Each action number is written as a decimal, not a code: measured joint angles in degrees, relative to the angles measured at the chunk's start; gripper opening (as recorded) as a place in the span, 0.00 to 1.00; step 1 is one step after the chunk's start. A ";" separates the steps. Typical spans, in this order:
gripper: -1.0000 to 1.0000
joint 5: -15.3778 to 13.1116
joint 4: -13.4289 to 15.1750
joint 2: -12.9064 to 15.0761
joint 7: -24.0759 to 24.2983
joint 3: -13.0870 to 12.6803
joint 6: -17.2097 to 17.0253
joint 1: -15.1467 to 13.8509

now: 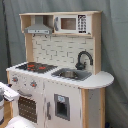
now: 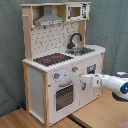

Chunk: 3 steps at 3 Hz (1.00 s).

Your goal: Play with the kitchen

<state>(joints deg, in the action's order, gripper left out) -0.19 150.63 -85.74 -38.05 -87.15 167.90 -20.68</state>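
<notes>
Arm reaching toward the toy kitchen's front.

We see the kitchen (image 2: pixel 60 65) standing on a wooden tabletop (image 2: pixel 100 112), its black-red stovetop (image 2: pixel 52 59) left of the sink (image 2: pixel 82 50) in the second exterior view. The white arm (image 2: pixel 107 81) comes from that second exterior view's right, its gripper (image 2: pixel 82 80) close to the front panel beside the oven door (image 2: pixel 63 96); whether its fingers are apart we cannot tell.

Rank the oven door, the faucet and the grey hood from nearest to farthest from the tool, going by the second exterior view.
In the second exterior view, from the tool:
1. Oven door, low on the kitchen front, just to the second exterior view's left of the tool.
2. Faucet, up on the counter behind the sink.
3. Grey hood, at the top, above the stovetop.
</notes>
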 joint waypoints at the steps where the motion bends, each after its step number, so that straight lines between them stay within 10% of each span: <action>1: 1.00 0.05 -3.40 0.08 3.32 0.38 1.21 -3.28; 3: 1.00 0.05 -10.09 -0.07 12.34 0.51 1.50 -7.85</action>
<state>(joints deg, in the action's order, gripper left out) -0.13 140.54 -85.81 -25.71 -86.64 169.40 -28.54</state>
